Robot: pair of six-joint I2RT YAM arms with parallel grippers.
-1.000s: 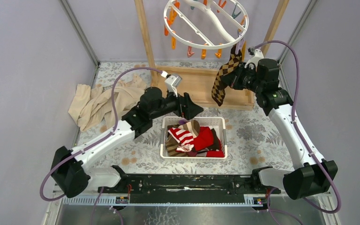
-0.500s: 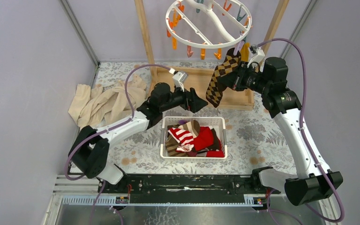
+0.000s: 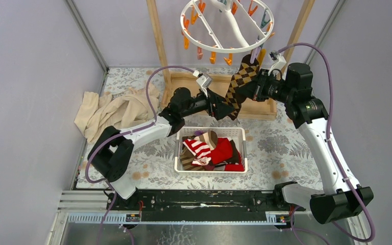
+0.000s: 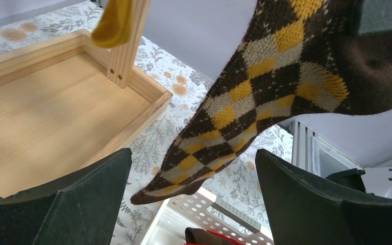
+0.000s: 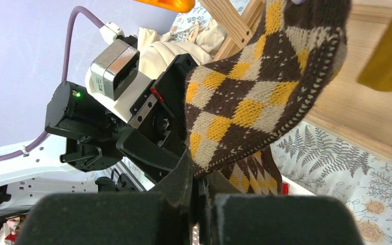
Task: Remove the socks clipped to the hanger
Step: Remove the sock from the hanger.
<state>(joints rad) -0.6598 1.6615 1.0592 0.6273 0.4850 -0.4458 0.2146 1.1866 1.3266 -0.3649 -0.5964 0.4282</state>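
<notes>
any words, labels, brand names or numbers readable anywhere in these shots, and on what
No readable text in any view.
The argyle sock shows only its diamond pattern; the hanger and white basket bear no print.
Any markings on the left arm are too small or blurred to read.

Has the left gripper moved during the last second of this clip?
Yes. Against the white basket, the left gripper has moved away from the near edge and rightward, its open jaws now flanking the lower end of the argyle sock.
</notes>
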